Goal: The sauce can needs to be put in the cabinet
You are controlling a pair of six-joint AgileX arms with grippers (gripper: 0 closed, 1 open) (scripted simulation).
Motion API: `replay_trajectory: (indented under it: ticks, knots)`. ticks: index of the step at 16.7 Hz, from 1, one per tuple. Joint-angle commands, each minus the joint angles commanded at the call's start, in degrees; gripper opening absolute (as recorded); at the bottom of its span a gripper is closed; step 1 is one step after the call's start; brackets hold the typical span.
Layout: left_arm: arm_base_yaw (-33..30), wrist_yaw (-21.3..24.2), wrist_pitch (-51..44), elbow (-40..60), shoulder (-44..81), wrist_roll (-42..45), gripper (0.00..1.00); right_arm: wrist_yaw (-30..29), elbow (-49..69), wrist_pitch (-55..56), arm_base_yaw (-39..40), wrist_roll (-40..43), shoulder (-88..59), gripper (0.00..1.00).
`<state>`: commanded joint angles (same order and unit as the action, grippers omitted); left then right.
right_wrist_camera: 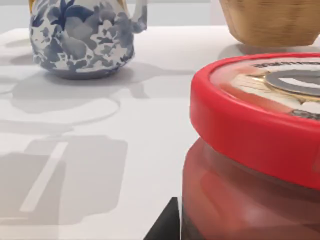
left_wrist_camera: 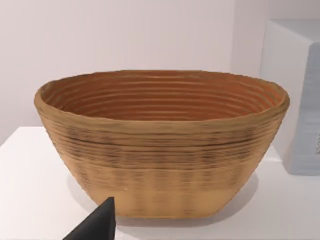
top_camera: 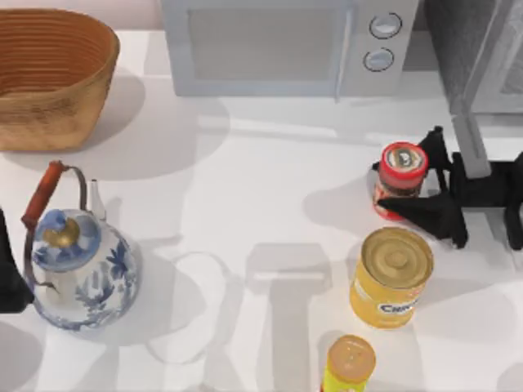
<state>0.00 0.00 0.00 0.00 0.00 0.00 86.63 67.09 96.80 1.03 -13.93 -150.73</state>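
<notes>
The sauce can (top_camera: 400, 175), slim and red with a red-rimmed silvery top, stands upright on the white table at the right. My right gripper (top_camera: 413, 178) reaches in from the right edge, open, with one black finger on each side of the can. The right wrist view has the can (right_wrist_camera: 250, 150) very close, with a fingertip (right_wrist_camera: 165, 227) beside its base. The cabinet (top_camera: 458, 41), dark grey and speckled with a lighter door panel, stands at the back right corner behind the gripper. My left gripper (top_camera: 8, 282) is parked at the left edge beside the teapot.
A pale grey microwave (top_camera: 270, 45) stands at the back centre and a woven basket (top_camera: 53, 73) at the back left. A blue-and-white teapot (top_camera: 78, 261) sits front left. A wide yellow can (top_camera: 392, 278) and a small orange-lidded can (top_camera: 350, 363) stand just in front of the sauce can.
</notes>
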Motion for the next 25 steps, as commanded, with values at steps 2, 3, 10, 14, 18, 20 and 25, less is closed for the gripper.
replay_trajectory:
  ticks: [2,3,10,14,18,20,25]
  knots:
    - [0.00,0.00,0.00,0.00,0.00,0.00,1.00,0.00,0.00,0.00,0.00,0.00,0.00,0.00]
    - [0.00,0.00,0.00,0.00,0.00,0.00,1.00,0.00,0.00,0.00,0.00,0.00,0.00,0.00]
    - [0.00,0.00,0.00,0.00,0.00,0.00,1.00,-0.02,-0.11,-0.33,-0.20,-0.23,0.51,0.00]
    - [0.00,0.00,0.00,0.00,0.00,0.00,1.00,-0.10,-0.83,-2.64,-0.21,-1.62,4.88,0.00]
    - [0.00,0.00,0.00,0.00,0.00,0.00,1.00,-0.05,-1.45,-4.93,-0.18,-3.05,9.29,0.00]
    - [0.00,0.00,0.00,0.00,0.00,0.00,1.00,-0.03,-1.74,-6.04,-0.16,-3.74,11.53,0.00]
    - [0.00,0.00,0.00,0.00,0.00,0.00,1.00,-0.09,-2.55,-8.93,-0.22,-5.55,17.02,0.00]
